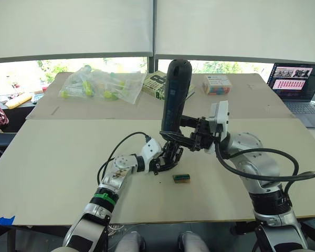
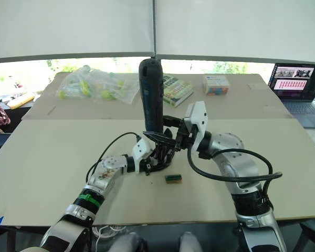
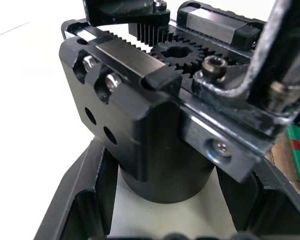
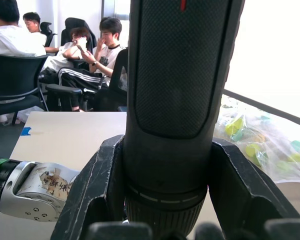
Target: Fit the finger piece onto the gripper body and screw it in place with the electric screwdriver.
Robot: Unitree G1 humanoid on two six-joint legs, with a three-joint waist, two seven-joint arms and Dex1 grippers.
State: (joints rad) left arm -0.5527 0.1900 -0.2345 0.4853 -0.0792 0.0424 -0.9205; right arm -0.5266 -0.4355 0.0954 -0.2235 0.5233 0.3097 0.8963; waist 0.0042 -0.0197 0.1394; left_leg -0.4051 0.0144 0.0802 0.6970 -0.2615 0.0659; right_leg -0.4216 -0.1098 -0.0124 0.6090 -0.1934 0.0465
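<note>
While the gripper body (image 3: 155,125) is clamped at frame centre by the left gripper (image 1: 165,160), the electric screwdriver (image 1: 174,97) is held upright above it by the right gripper (image 1: 191,137). Screwing is judged underway; whether the finger piece is seated cannot be told.

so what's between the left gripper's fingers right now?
The gripper body: in the left wrist view its round black base sits between the left gripper fingers. The right gripper holds the electric screwdriver upright above it.
</note>
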